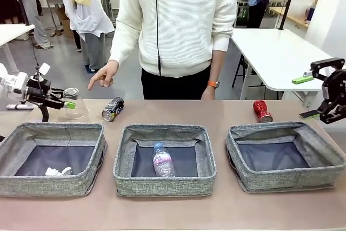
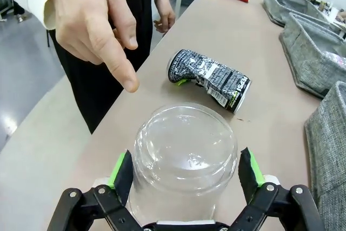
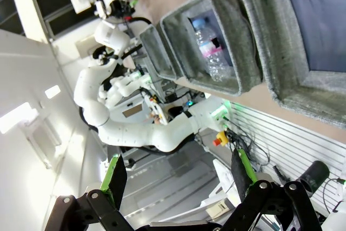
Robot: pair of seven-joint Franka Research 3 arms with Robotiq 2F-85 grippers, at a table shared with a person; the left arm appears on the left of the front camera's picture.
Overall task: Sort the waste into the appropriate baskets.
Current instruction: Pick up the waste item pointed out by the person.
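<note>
The white, smooth-jointed left arm (image 1: pixel 13 86) carries a black gripper (image 2: pixel 184 170) with silver pivot screws (image 2: pixel 98 190) and bright green pads (image 2: pixel 118 170).

Your tan table (image 1: pixel 216 113), left basket (image 1: pixel 48 185), middle basket (image 1: pixel 162 185), right basket (image 1: pixel 292 179) along the near side, beyond them clear plastic cup (image 1: pixel 75 110), black-silver can (image 1: pixel 112 109) on its side, red can (image 1: pixel 263 111).

White far table (image 1: pixel 275 52); orange wristband (image 1: pixel 213 84), maybe watch.

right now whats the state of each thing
left hand, open around cup
cup, upside down
right hand, open, empty
black can, on its side, dented
red can, on its side, crushed
bottle, capped, lying in middle basket
paper, crumpled, in left basket
</note>
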